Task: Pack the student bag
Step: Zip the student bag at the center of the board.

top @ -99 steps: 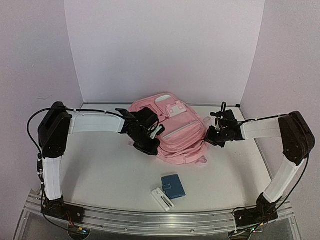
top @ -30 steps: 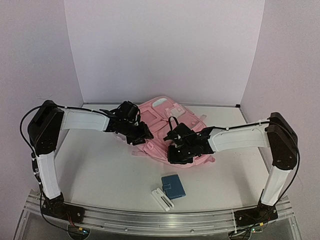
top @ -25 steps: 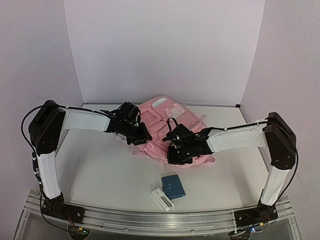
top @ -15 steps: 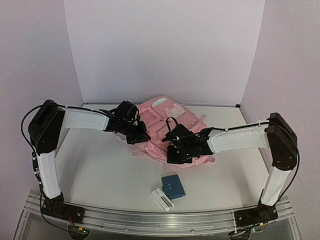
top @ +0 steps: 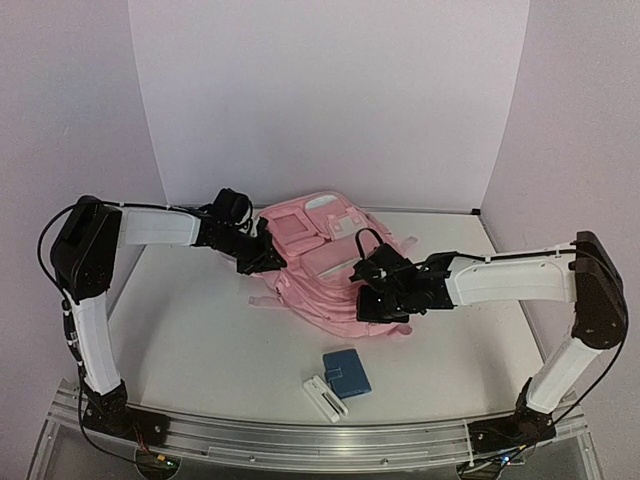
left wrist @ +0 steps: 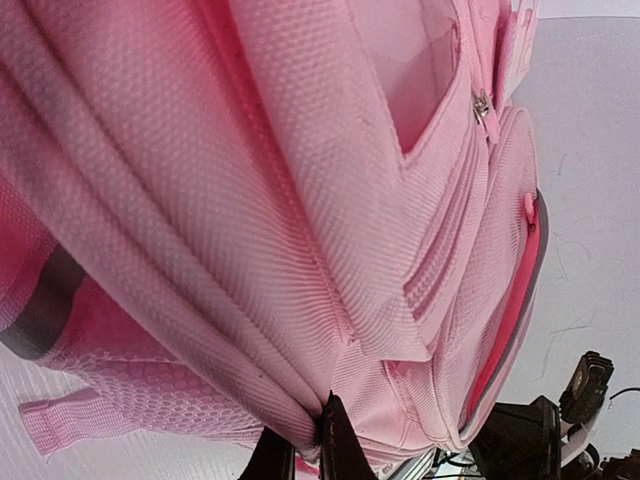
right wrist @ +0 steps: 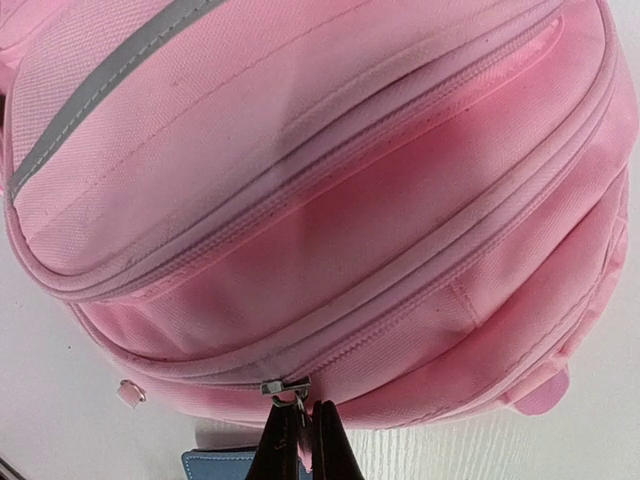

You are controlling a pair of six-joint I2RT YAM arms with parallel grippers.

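Observation:
The pink student bag (top: 320, 260) lies on the table, front pockets up. It fills the left wrist view (left wrist: 300, 200) and the right wrist view (right wrist: 330, 200). My left gripper (top: 262, 258) is shut on a fold of the bag's fabric at its left edge (left wrist: 312, 448). My right gripper (top: 372, 300) is at the bag's near end, shut on the pull tab of a metal zipper slider (right wrist: 285, 387); the zip beside it looks closed. A blue wallet (top: 346, 372) and a white case (top: 325, 397) lie on the table in front of the bag.
The blue wallet's edge shows under the bag in the right wrist view (right wrist: 220, 465). A loose pink strap (left wrist: 70, 420) lies on the table by the left gripper. White walls close the back and sides.
The left gripper pulled the bag's left edge back and left. The right gripper moved right along the bag's near end. The bag shifted and spread wider.

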